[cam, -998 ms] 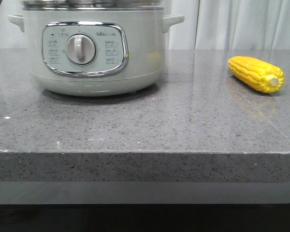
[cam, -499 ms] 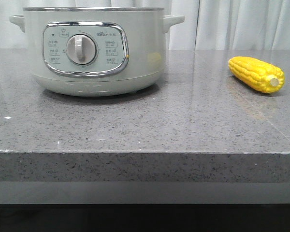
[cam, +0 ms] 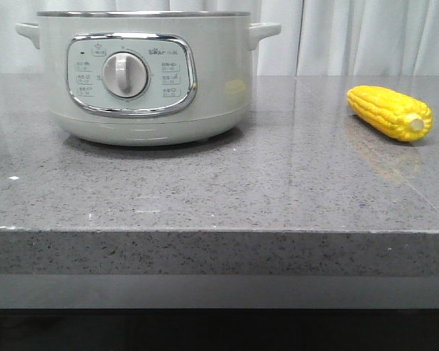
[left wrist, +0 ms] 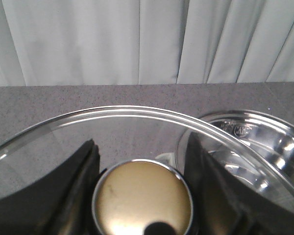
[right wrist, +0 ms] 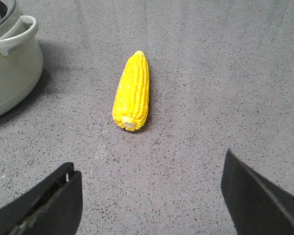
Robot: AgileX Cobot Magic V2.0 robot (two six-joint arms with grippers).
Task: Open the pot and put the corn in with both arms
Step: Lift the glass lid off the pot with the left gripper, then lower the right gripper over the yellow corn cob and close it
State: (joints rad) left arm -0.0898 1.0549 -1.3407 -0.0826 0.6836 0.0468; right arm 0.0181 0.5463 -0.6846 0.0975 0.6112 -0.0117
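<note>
Corn (cam: 390, 112) is lying on its side near the right edge of the grey speckled counter (cam: 219, 183), well apart from the pot (cam: 143, 77), its pale stub end facing the front edge. Pot is sitting toward the left rear of the counter, control panel (cam: 132, 74) and round dial (cam: 125, 74) facing the front edge, chrome rim uncovered in the front view.

Left gripper (left wrist: 142, 196) is clamping its two dark fingers (left wrist: 71, 191) against the brass-coloured knob (left wrist: 142, 200) of a glass lid (left wrist: 117, 147); the lid is being held clear of the pot, whose shiny steel interior (left wrist: 255, 152) is showing beyond the lid's edge.

Right gripper (right wrist: 152, 205) is hovering above the counter with its jaws spread wide and gripping nothing. In the right wrist view the corn (right wrist: 132, 91) is lying ahead of the fingers, apart from them, with one pot handle (right wrist: 17, 34) showing off to the side.

White curtains (cam: 366, 36) are hanging behind the rear edge.
</note>
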